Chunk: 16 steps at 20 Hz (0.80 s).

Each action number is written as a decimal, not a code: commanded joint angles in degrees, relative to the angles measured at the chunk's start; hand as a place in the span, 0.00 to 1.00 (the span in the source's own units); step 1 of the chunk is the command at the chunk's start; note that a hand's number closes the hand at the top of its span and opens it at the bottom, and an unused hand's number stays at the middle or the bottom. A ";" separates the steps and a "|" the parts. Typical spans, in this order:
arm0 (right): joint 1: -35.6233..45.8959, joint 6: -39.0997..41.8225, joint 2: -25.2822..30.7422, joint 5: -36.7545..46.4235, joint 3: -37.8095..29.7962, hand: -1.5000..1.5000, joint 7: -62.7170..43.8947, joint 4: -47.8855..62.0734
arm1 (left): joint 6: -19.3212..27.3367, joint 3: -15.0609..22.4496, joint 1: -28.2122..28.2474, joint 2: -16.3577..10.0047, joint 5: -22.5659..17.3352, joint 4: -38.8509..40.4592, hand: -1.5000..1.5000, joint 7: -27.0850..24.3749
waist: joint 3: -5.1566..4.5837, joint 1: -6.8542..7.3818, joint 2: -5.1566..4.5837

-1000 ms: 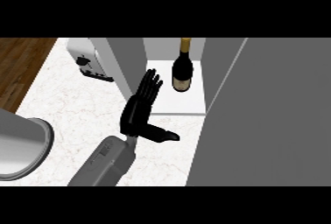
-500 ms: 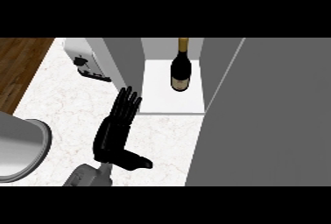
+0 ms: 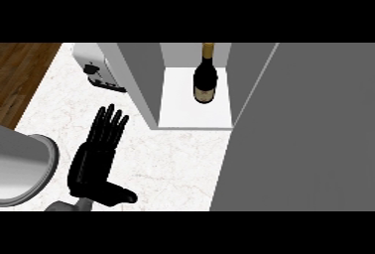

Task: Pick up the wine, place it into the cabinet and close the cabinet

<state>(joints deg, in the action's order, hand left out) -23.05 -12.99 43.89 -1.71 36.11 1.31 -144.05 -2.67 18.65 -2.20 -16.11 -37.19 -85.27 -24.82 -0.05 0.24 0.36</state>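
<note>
The wine (image 3: 205, 82) stands inside the cabinet (image 3: 139, 84), whose door (image 3: 307, 129) hangs open to its right, while the left hand (image 3: 95, 158), fingers straight and holding nothing, is over the counter (image 3: 176, 154) left of the cabinet

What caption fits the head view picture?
A wine bottle stands in the open cabinet, open left robot hand beside it.

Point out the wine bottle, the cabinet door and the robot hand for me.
wine bottle (image 3: 205, 85): head view, on the bottle's dark body.
cabinet door (image 3: 307, 129): head view, on the middle of the big grey panel.
left robot hand (image 3: 93, 158): head view, on the middle of the hand, below its straight fingers.
</note>
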 commanded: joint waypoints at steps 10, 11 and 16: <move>3.42 2.82 -0.84 -0.55 8.65 1.00 -8.34 -13.48 | -9.20 -11.93 4.53 -11.21 -6.93 -2.34 0.00 1.27 | -0.12 0.15 -0.23; 3.88 3.42 -0.77 -0.34 9.26 1.00 -8.51 -13.29 | -10.41 -12.99 2.95 -10.77 -7.17 1.50 0.00 0.25 | -0.15 -0.31 -0.33; 7.21 2.51 -5.08 2.46 14.19 1.00 -11.28 -10.48 | -10.27 -14.02 3.22 -12.08 -7.32 0.12 0.00 1.90 | -0.19 0.08 -0.17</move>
<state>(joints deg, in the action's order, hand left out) -18.49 -8.26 44.47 -1.48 42.83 -1.77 -144.13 -12.84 6.13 1.41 -27.04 -43.67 -84.89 -24.29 -0.19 0.13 0.14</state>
